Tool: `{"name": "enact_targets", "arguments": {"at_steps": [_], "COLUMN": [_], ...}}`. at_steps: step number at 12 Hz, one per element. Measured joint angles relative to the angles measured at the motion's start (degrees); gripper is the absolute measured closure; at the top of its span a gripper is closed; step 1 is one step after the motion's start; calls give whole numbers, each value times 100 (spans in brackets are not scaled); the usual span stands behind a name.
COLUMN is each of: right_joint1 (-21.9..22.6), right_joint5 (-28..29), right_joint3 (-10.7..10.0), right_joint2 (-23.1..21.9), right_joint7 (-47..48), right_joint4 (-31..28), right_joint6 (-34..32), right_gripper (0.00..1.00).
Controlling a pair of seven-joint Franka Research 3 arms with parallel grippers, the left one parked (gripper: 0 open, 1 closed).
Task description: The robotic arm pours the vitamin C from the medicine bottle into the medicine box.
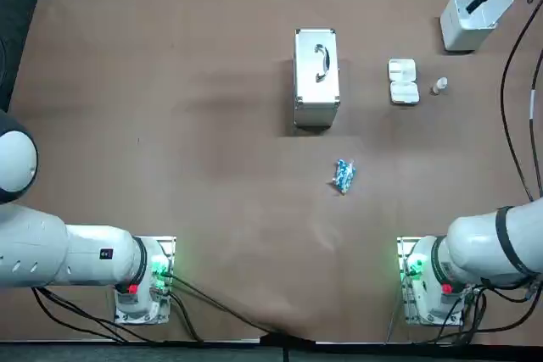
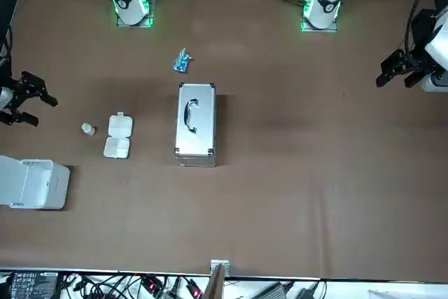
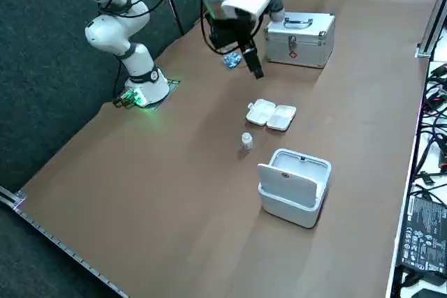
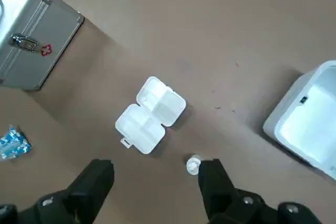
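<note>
The brown table (image 1: 170, 125) carries everything here. The biggest thing on it is a closed aluminium case (image 1: 316, 78) with its carry handle facing up, near the middle of the far half. At my far right corner stands a white bin (image 1: 462, 33) with its lid tipped open. My tool (image 4: 156, 165) hangs in the air above the table on that same right side, fingers (image 4: 97, 179) spread apart, holding nothing and touching nothing. From my wrist I look down on the task's things. The white medicine box (image 1: 403, 82) lies open and flat, its two halves side by side, to the right of the case and apart from it. A small blue packet (image 1: 343, 175) lies nearer my base, well clear of the case. The medicine bottle (image 1: 439, 86), smallest of all, stands upright just beside the medicine box, between it and the bin.
</note>
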Motion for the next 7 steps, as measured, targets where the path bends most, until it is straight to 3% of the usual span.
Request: {"name": "enact_targets", "arguments": {"at_steps": [2,7], "right_joint1": [-33,-449], "right_joint5": [221,1017], "right_joint3": [-104,-134], "right_joint2": [26,40], "right_joint7": [-313,-1554], "right_joint4": [-244,-1071], "right_joint6": [222,898], "right_gripper": [0,0]}}
